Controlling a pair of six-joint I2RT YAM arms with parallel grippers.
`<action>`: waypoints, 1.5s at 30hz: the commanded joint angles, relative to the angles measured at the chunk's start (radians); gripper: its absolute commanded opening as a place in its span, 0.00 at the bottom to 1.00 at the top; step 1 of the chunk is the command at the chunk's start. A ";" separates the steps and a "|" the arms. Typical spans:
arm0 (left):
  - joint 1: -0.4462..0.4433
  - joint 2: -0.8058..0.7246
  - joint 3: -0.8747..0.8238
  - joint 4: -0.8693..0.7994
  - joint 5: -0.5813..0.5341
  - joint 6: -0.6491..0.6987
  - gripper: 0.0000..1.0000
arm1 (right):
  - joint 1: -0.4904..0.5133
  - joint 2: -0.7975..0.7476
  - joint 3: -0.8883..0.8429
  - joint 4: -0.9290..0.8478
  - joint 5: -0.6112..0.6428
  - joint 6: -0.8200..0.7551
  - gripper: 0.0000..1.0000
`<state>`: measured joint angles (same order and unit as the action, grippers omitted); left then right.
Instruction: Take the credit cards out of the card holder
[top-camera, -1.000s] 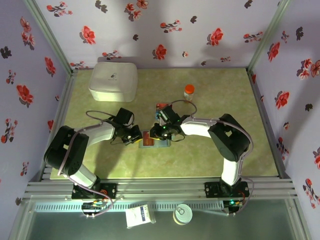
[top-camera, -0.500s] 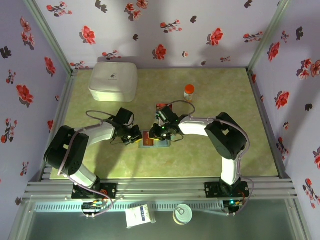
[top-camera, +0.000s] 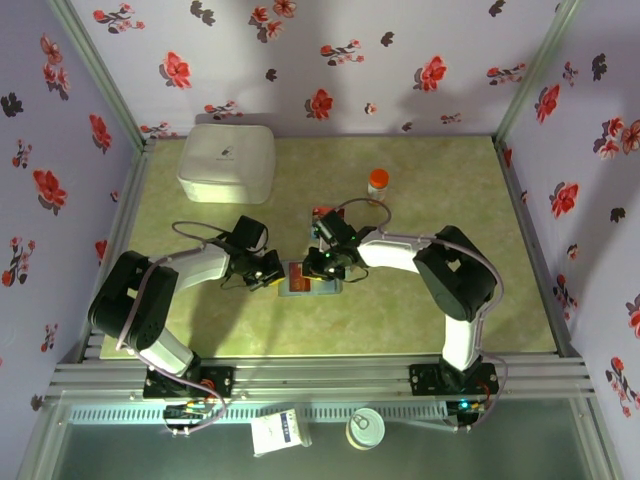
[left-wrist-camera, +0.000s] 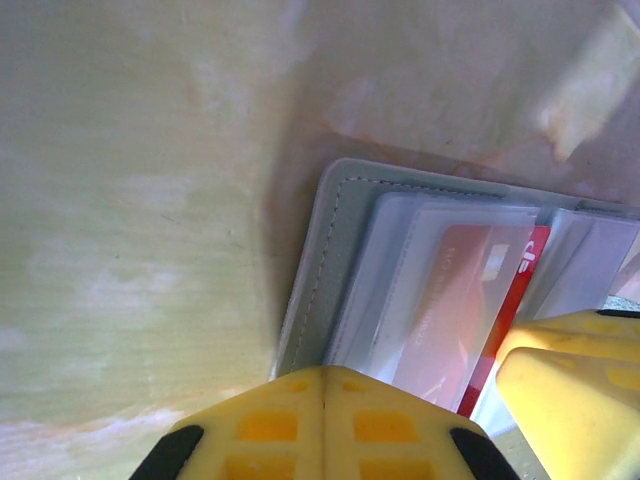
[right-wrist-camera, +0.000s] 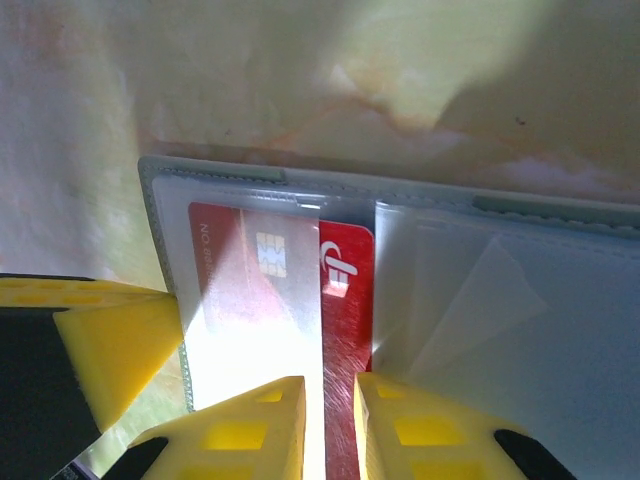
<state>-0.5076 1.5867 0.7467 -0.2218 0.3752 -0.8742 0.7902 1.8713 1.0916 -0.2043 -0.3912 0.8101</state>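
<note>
At the middle of the overhead view, the small flat grey-blue bifold card holder (top-camera: 322, 286) lies opened on the yellow-green marbled table (top-camera: 420, 300). The left gripper (top-camera: 268, 272) meets it from the left side of the frame and the right gripper (top-camera: 318, 265) from the upper right.

In the left wrist view, the card holder (left-wrist-camera: 320, 270) runs from the centre to the right edge, its stitched border toward the left. The left gripper (left-wrist-camera: 322, 385) has its yellow jaws pressed together, one seam between them, and its tip sits at the holder's lower edge. The right gripper (left-wrist-camera: 570, 380) shows at lower right.

In the right wrist view, the thin red plastic card (right-wrist-camera: 345, 290) sits in the holder's left clear sleeve (right-wrist-camera: 250, 300), with a bare strip along its right side. The right gripper (right-wrist-camera: 330, 390), at the bottom of the frame, has its jaws slightly apart with a narrow slit over that strip. I cannot tell whether they touch the red card. The left gripper (right-wrist-camera: 100, 340) is at lower left.

A white rounded box (top-camera: 227, 160) sits at upper left of the overhead view, and a small orange-capped bottle (top-camera: 378, 183) stands above centre.
</note>
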 joint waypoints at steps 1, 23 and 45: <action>0.009 -0.013 0.008 -0.043 0.002 0.027 0.05 | 0.007 -0.053 0.018 -0.042 0.028 -0.023 0.21; -0.041 0.028 0.077 -0.049 0.021 0.020 0.00 | 0.006 -0.071 0.013 -0.035 0.025 -0.024 0.21; -0.041 0.061 0.062 -0.065 -0.001 0.024 0.00 | 0.005 -0.002 -0.003 -0.006 0.016 -0.026 0.23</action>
<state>-0.5446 1.6279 0.8055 -0.2539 0.3862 -0.8719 0.7902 1.8530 1.0912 -0.2077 -0.3847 0.8028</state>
